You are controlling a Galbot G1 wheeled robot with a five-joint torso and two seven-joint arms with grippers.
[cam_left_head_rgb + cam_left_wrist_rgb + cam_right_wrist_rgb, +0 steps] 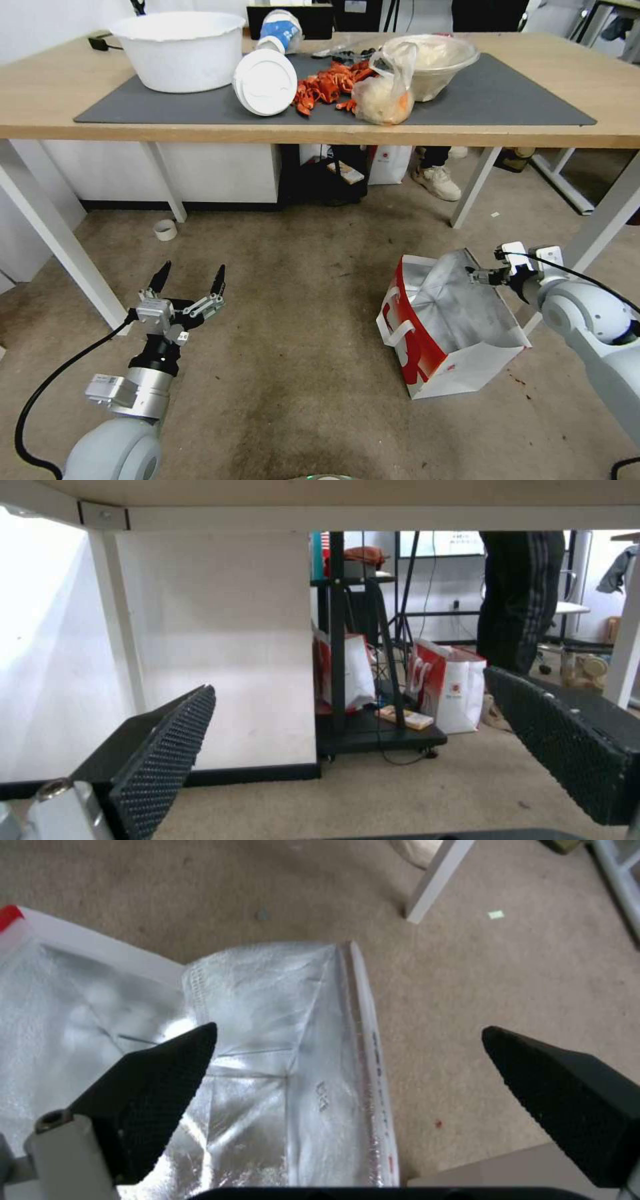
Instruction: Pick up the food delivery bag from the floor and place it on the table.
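head view, bag: food delivery bag (448, 327) sitting on the carpet (287, 360), mouth open, foil lining up, red side and a white handle facing the left arm; not on the surface (40, 100) yet, just in front of its near edge, close to a white leg (603, 223)
head view, right gripper (481, 275): right at the bag's far top rim, can't tell from here how wide the jaws are
head view, left gripper (191, 279): well away from the bag, low over bare carpet, fingers spread, nothing held
head view, surface stuff: white tub (179, 50), tipped cup with lid (265, 80), orange bits (327, 87), knotted clear bag (385, 90), clear bowl (432, 61), all on the grey mat (520, 93)
left wrist view: both pads (163, 752) wide apart, empty, pointing under the surface toward a black rack (353, 680) and another red-white bag (450, 682)
right wrist view: right gripper (347, 1035) wide open just above the bag (280, 1040), one fingertip (173, 1065) over the foil inside, the other out over carpet, bag rim in between, gripping nothing
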